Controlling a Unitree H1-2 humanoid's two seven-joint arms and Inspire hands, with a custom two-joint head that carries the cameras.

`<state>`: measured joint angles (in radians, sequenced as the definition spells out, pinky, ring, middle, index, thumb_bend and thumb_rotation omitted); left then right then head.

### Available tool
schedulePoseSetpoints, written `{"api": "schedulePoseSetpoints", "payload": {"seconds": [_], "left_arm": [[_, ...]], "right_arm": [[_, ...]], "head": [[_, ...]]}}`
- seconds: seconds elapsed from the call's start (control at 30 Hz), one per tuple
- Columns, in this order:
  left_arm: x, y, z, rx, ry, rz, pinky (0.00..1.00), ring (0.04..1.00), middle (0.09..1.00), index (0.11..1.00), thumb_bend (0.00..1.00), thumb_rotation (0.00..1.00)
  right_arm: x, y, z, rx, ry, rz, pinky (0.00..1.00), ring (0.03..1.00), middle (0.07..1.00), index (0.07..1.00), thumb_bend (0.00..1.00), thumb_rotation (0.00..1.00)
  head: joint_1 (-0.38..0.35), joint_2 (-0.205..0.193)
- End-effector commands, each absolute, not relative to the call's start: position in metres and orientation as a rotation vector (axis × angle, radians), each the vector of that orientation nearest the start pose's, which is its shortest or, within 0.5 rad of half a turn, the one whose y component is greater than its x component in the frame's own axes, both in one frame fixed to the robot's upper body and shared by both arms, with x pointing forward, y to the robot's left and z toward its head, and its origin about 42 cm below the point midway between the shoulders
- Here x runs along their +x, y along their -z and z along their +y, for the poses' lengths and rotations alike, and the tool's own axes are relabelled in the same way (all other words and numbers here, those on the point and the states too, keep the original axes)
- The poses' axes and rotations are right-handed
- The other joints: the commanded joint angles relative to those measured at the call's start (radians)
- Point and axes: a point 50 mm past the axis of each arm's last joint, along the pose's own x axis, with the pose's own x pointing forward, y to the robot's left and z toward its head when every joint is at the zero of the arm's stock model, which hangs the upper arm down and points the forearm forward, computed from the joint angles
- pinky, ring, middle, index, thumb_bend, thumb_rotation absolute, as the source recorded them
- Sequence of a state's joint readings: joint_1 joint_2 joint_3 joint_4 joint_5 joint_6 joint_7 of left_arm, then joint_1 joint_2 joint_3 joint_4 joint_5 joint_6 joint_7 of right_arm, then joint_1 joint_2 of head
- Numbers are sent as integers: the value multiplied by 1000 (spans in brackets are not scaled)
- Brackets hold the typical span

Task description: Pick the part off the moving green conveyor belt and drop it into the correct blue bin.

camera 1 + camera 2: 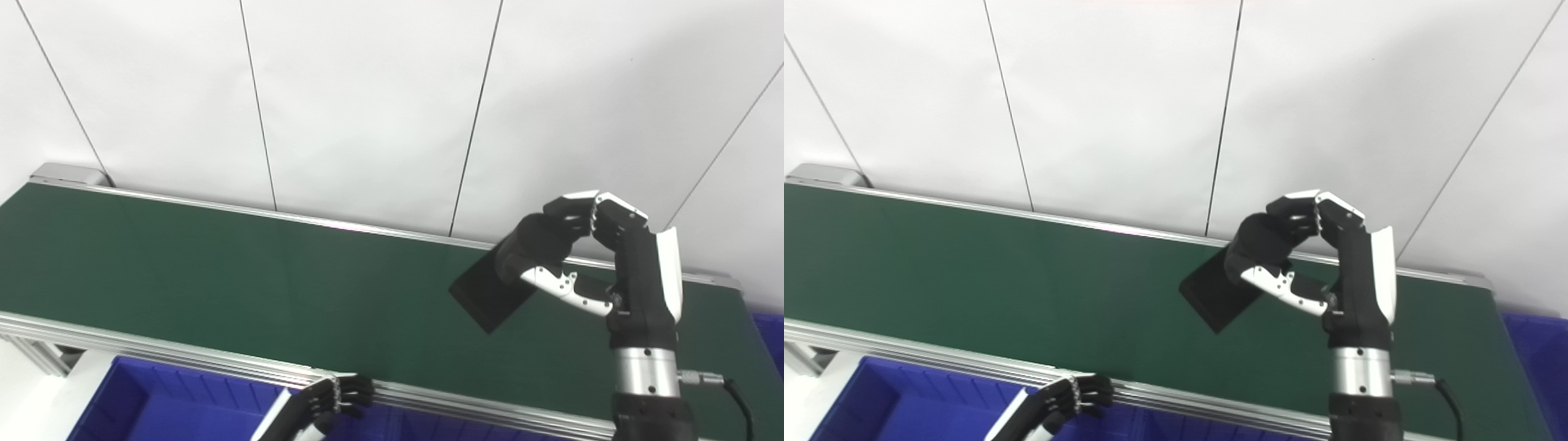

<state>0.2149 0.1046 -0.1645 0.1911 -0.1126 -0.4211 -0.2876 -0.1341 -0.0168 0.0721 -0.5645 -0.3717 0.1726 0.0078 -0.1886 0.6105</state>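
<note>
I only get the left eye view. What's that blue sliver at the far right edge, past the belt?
Observer: The right eye view shows more of it. It's a blue bin just past the right end of the belt, running down to the picture's bottom edge.
Operator: Is the hand with the dark thing over that bin?
Observer: No. In that view the right hand, shut on the dark part, is over the belt, left of the bin, with the belt's end between them.
</note>
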Motion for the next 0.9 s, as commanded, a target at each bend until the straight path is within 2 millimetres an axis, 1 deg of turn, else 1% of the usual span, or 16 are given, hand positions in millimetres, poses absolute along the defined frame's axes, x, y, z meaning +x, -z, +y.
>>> {"api": "schedulePoseSetpoints", "payload": {"seconds": [0.0,0.03,0.13,0.17,0.23,0.27,0.33,0.37,0.4,0.43,0.47,0.57,0.6,0.67,0.7,0.87], "left_arm": [[193,-34,207,-32,377,-62,639,700,732,721,745,814],[193,-34,208,-34,375,-61,644,703,734,721,743,803],[192,-39,214,-32,368,-57,651,708,738,724,740,795],[192,-41,215,-31,367,-57,654,712,740,726,734,796],[193,-44,218,-34,368,-58,660,715,739,727,726,793],[193,-46,220,-34,368,-60,662,715,738,726,722,791],[195,-49,222,-36,369,-66,658,712,733,723,717,785],[196,-52,223,-40,371,-69,655,710,730,721,716,779],[197,-53,224,-44,372,-69,655,710,730,720,715,777],[197,-55,225,-46,372,-70,654,710,729,719,713,775],[197,-56,226,-48,372,-70,654,710,729,719,714,773],[199,-61,227,-52,370,-72,650,706,727,715,727,769],[200,-62,228,-51,370,-74,646,703,725,713,731,770],[200,-64,228,-50,372,-77,642,701,726,712,730,774],[201,-66,229,-50,374,-81,639,698,726,711,727,774],[201,-70,230,-53,374,-86,636,693,722,705,732,771]], "right_arm": [[267,-279,-193,-346,55,-572,355,458,534,459,499,0],[264,-278,-195,-349,56,-569,347,455,534,459,499,0],[249,-271,-201,-359,69,-540,335,456,541,460,497,0],[246,-269,-202,-357,72,-532,331,459,544,461,497,0],[238,-266,-204,-351,81,-514,330,461,545,463,496,0],[234,-265,-205,-346,87,-505,336,461,543,461,497,0],[224,-263,-208,-329,93,-484,349,460,539,459,498,0],[220,-262,-208,-323,94,-476,353,458,539,461,498,0],[216,-261,-208,-321,96,-469,353,458,540,461,498,0],[211,-261,-208,-322,98,-463,355,458,539,462,499,0],[208,-260,-207,-323,100,-459,359,459,538,462,499,0],[193,-255,-206,-347,92,-421,367,456,533,462,500,0],[190,-254,-206,-349,90,-413,372,455,531,462,501,0],[183,-249,-205,-353,90,-386,370,457,533,460,500,0],[179,-245,-204,-353,83,-365,379,460,531,456,501,0],[168,-228,-199,-349,58,-290,397,469,524,446,501,0]], "head": [[-20,11],[-20,11],[-61,50],[-61,50],[-79,71],[-97,91],[-112,109],[-126,127],[-126,127],[-138,143],[-138,143],[-154,180],[-154,180],[-158,191],[-164,209],[-170,232]]}}
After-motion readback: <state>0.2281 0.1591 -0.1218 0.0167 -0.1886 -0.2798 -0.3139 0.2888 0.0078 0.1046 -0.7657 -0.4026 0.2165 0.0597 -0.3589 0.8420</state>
